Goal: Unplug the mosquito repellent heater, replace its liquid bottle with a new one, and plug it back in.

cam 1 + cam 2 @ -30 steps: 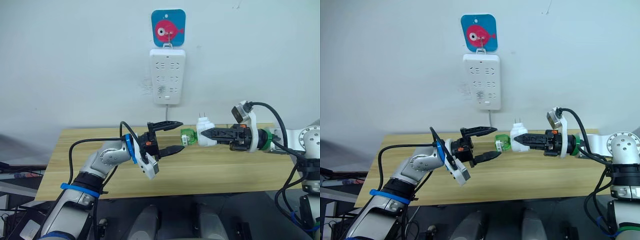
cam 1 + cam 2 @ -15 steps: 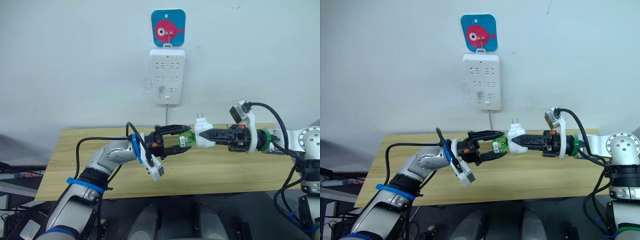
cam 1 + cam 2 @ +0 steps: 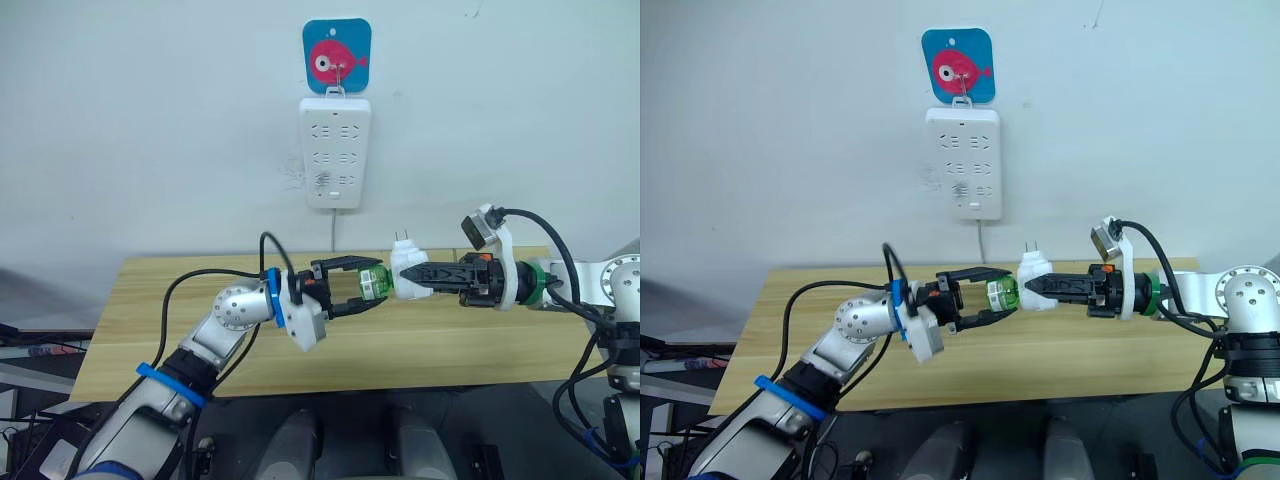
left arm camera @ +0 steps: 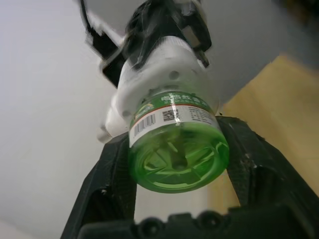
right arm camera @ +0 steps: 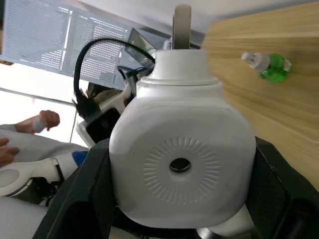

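Observation:
The white mosquito repellent heater (image 3: pixel 406 262) hangs in the air above the table, prongs up, with my right gripper (image 3: pixel 410 281) shut on its body. In the right wrist view its round vent hole (image 5: pixel 180 165) faces the camera. A green liquid bottle (image 3: pixel 373 282) sticks out of the heater toward the left. My left gripper (image 3: pixel 379 283) is at that bottle, one finger above it and one below, and the left wrist view shows both fingers (image 4: pixel 115 174) against the bottle's base (image 4: pixel 177 159).
A white power strip (image 3: pixel 335 150) hangs on the wall under a blue fish hook (image 3: pixel 337 58), above and behind the heater. A second green bottle (image 5: pixel 266 65) with a white cap lies on the wooden table (image 3: pixel 150 300). A person's hand (image 5: pixel 44 120) is visible off to one side.
My left gripper has moved right to the green bottle and its fingers have narrowed around it. The right gripper and heater have barely moved.

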`<state>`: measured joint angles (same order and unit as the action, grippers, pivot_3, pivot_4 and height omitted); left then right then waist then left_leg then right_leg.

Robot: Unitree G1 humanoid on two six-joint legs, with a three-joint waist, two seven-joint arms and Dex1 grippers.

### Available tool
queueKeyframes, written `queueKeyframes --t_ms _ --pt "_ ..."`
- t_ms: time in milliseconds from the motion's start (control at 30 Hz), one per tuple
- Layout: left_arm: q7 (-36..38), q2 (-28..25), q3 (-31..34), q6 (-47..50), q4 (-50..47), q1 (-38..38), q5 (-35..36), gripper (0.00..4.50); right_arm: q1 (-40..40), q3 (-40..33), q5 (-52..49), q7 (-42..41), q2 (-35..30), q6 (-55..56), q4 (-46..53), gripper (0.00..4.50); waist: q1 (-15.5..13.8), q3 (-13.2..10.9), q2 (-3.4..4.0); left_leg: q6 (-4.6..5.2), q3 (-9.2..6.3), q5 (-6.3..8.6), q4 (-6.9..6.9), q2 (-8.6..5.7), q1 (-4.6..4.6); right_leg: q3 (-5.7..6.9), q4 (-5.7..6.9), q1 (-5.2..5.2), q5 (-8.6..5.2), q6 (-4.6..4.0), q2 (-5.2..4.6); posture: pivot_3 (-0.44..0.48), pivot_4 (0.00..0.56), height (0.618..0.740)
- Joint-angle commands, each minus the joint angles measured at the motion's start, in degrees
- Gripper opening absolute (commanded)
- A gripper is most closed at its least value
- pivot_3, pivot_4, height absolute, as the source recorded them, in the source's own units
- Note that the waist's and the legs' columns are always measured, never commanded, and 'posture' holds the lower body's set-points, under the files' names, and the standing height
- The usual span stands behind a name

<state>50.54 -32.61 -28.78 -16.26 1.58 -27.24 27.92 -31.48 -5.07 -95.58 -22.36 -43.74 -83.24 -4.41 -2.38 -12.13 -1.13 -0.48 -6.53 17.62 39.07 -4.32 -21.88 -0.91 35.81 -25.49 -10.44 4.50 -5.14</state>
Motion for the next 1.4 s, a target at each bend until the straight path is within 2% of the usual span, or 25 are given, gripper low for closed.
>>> queueKeyframes --t_ms 33,100,167,267,367,633,833,900,1067,1133,1267,1367,1400 --pt "-0.9 -1.8 6.1 30.6 -9.8 -2.6 25.2 2.27 0.9 0.0 0.6 -3.1 -0.6 -1.4 3.8 2.98 0.7 0.0 0.0 0.01 -0.02 0.0 0.0 0.0 0.01 0.0 0.03 0.0 -0.01 0.0 0.01 0.097 0.204 0.74" --pt "-4.1 -3.2 10.3 48.5 -10.4 -4.4 44.5 2.27 1.2 0.1 1.0 -4.0 -0.7 -1.6 4.5 2.98 1.3 0.0 -0.01 0.03 -0.03 0.0 0.0 0.01 0.04 0.0 0.08 0.0 -0.03 0.02 0.03 0.098 0.201 0.74" --pt "-7.7 -3.2 14.1 59.4 -7.6 -5.6 56.9 2.27 1.2 0.2 1.3 -4.6 -0.9 -1.5 4.8 2.98 1.7 0.0 -0.01 0.04 -0.08 -0.01 0.0 0.01 0.08 0.02 0.13 0.0 -0.07 0.05 0.05 0.098 0.201 0.74" --pt "-8.2 -3.6 16.7 70.8 -1.5 -4.9 62.1 2.27 1.1 0.2 1.5 -5.2 -1.3 -1.6 5.2 2.98 2.5 0.0 -0.01 0.03 -0.07 -0.02 0.0 0.01 0.19 0.02 0.17 0.07 -0.13 0.06 0.11 0.093 0.197 0.74" --pt "-7.6 -4.0 18.4 77.7 0.7 -3.1 63.4 2.27 1.2 0.2 1.1 -5.4 -2.1 -1.5 5.4 2.98 2.6 0.0 -0.01 -0.04 0.0 -0.05 -0.02 0.0 0.23 0.0 0.18 0.06 -0.16 0.0 0.13 0.084 0.19 0.74" --pt "-6.9 -3.6 22.1 84.2 -0.7 0.0 60.6 2.27 1.9 0.0 0.2 -5.5 -4.1 -1.1 5.7 2.98 2.3 0.0 -0.01 -0.21 0.05 -0.15 -0.02 0.0 0.19 -0.05 0.14 0.06 -0.16 -0.02 0.07 0.08 0.189 0.74" --pt "-6.8 -0.8 23.7 81.8 -2.4 0.9 55.0 2.27 2.1 0.5 -0.4 -4.8 -3.2 -0.3 6.3 2.98 2.0 0.0 0.0 -0.22 0.1 -0.15 -0.02 0.0 0.2 -0.08 0.13 0.06 -0.16 -0.03 0.04 0.085 0.177 0.74" --pt "-6.8 0.7 24.7 82.2 -2.2 0.7 55.3 3.03 2.1 1.0 -1.2 -4.0 -2.5 0.3 6.4 2.98 1.9 0.0 0.0 -0.22 0.11 -0.15 -0.02 0.01 0.19 -0.08 0.13 0.05 -0.16 -0.03 0.04 0.087 0.177 0.74" --pt "-7.4 3.1 27.3 82.1 -2.4 1.3 52.5 4.42 2.2 1.3 -2.4 -2.9 -2.3 0.9 5.9 2.98 1.8 0.0 0.0 -0.22 0.14 -0.15 -0.02 0.0 0.18 -0.09 0.12 0.03 -0.16 -0.04 0.01 0.086 0.182 0.74" --pt "-6.9 2.9 28.2 82.0 -2.6 2.2 50.8 4.48 2.4 1.0 -3.0 -2.4 -2.3 1.1 5.4 2.98 1.8 0.0 0.0 -0.23 0.14 -0.15 -0.02 0.0 0.17 -0.09 0.12 0.03 -0.16 -0.04 0.0 0.081 0.182 0.74" --pt "-3.9 -1.0 31.2 80.2 -3.3 4.6 46.0 4.48 2.7 -0.4 -4.8 -0.3 -2.7 2.3 2.1 2.98 1.9 0.0 0.0 -0.23 0.15 -0.15 -0.03 0.02 0.17 -0.09 0.12 0.01 -0.16 -0.04 0.01 0.075 0.182 0.74" --pt "3.1 -4.5 29.6 70.1 -8.2 7.3 35.1 4.48 1.9 -1.2 -5.8 1.2 -2.7 3.0 -0.7 2.98 1.9 0.0 0.0 -0.22 0.19 -0.15 -0.03 0.01 0.17 -0.1 0.12 0.0 -0.16 -0.05 0.01 0.077 0.186 0.74" --pt "1.7 -3.2 29.6 65.1 -10.1 7.2 31.2 4.48 1.5 -1.4 -5.7 1.5 -2.6 3.2 -1.4 2.98 1.9 0.0 0.0 -0.22 0.21 -0.15 -0.03 0.01 0.17 -0.11 0.11 0.0 -0.16 -0.05 0.0 0.078 0.187 0.74"
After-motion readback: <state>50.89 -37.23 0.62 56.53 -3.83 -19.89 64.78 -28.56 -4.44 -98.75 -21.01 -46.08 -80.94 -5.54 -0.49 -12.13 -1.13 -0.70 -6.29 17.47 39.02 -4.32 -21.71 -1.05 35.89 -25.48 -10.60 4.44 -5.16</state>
